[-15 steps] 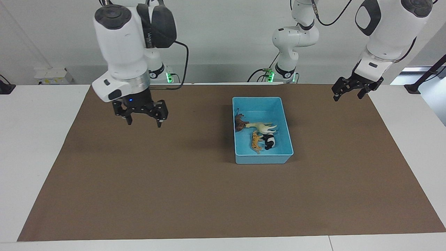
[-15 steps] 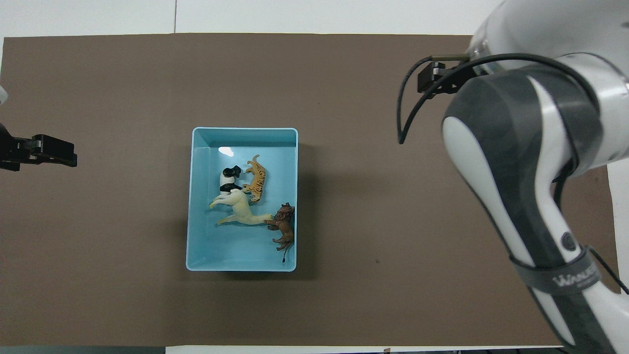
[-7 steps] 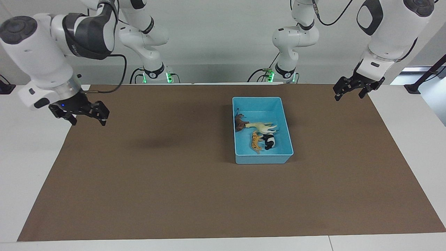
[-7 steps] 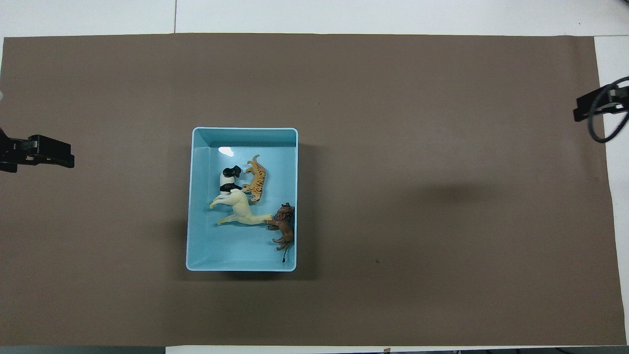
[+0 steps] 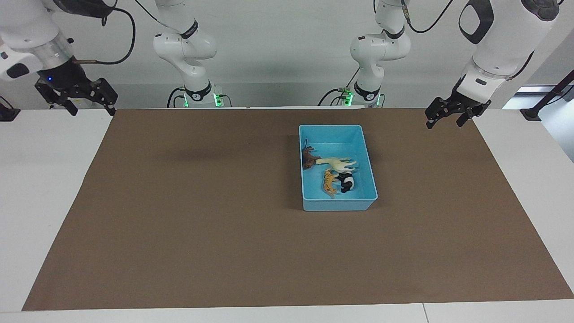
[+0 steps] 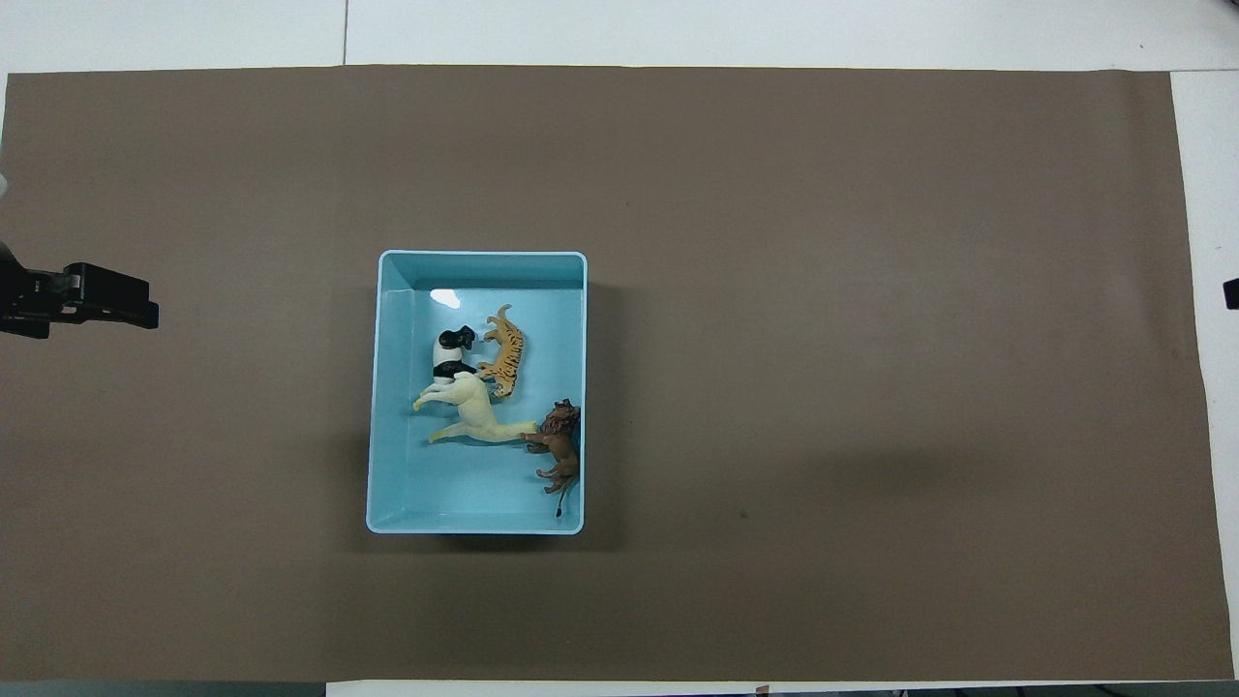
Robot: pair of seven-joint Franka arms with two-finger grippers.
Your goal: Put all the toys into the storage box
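Note:
The light blue storage box (image 5: 331, 127) stands on the brown mat and also shows in the overhead view (image 6: 482, 256). All four toys lie inside it: the brown lion (image 5: 308, 158) (image 6: 559, 447) against the wall toward the right arm's end, the cream horse (image 5: 338, 163) (image 6: 474, 416), the orange tiger (image 5: 329, 181) (image 6: 505, 353) and the panda (image 5: 346, 181) (image 6: 449, 354). My right gripper (image 5: 89, 109) (image 6: 1231, 293) is open and empty, raised by the middle of the mat's edge at its end. My left gripper (image 5: 445, 123) (image 6: 82, 298) is open and empty, raised over the mat's edge at its end.
The brown mat (image 5: 202, 215) covers most of the white table (image 5: 40, 179). Both arm bases stand at the robots' edge of the table. Nothing else lies on the mat.
My right gripper has swung away from over the mat, out to the right arm's end of the table. The left arm has hardly moved. The toys in the box have not moved.

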